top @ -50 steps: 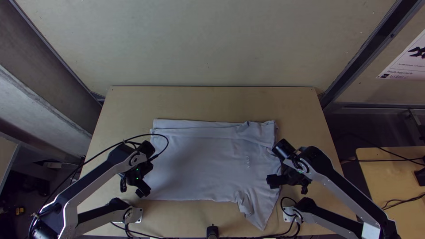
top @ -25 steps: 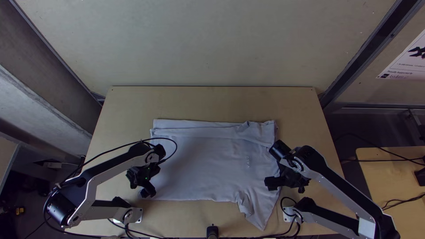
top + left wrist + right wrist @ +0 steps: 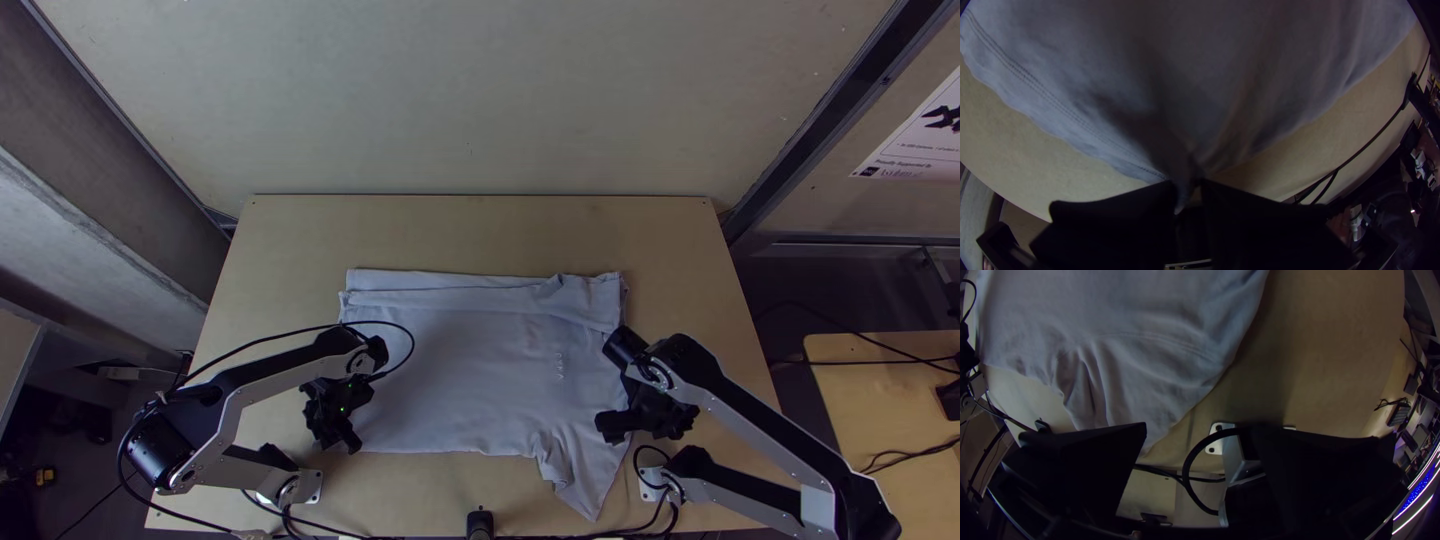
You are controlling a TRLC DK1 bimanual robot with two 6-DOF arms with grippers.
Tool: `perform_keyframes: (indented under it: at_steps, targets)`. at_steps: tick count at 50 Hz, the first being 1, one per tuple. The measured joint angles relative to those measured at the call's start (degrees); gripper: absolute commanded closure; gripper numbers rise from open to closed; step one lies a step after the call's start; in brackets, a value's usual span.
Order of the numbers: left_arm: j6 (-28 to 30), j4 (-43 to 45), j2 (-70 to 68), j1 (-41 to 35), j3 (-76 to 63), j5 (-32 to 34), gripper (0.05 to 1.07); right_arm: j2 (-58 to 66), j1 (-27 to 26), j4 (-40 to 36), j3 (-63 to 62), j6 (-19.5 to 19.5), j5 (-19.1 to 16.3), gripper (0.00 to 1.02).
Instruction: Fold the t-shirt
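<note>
In the top view the pale grey t-shirt (image 3: 460, 370) lies mostly spread, a folded band along its far edge and a sleeve pointing toward the near right. My left gripper (image 3: 352, 444) is at its near left corner. The left wrist view has the left gripper (image 3: 1187, 192) shut on a pinched corner of the t-shirt (image 3: 1185, 75), the cloth gathering into creases there. My right gripper (image 3: 606, 428) is over the right side, above the sleeve. In the right wrist view the right gripper (image 3: 1200, 435) stands open, its fingers wide apart, with the t-shirt's sleeve (image 3: 1125, 385) beyond them.
Bare wooden table (image 3: 480, 232) extends beyond the cloth's far edge and on both sides. A black cable (image 3: 640, 455) loops by the right arm's base, close to the sleeve. A small black post (image 3: 480, 522) stands at the near edge.
My left gripper has moved to the right along the near edge, and the shirt's near left corner has shifted with it. The right gripper has drifted slightly nearer.
</note>
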Motion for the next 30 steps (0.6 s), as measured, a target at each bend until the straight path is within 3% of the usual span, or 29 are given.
perform_keyframes:
  at_steps: [20, 30]
  targets:
    - [-0.17, 0.61, -0.04, 1.99, 1.38, 0.15, 1.04, 6.86, 3.93, 0.24, -2.49, -0.22, -5.53, 0.1]
    - [-0.13, 0.7, -0.39, 3.32, 2.21, 0.15, 1.05, 10.6, 6.69, 4.22, -4.74, -1.09, -7.41, 0.1]
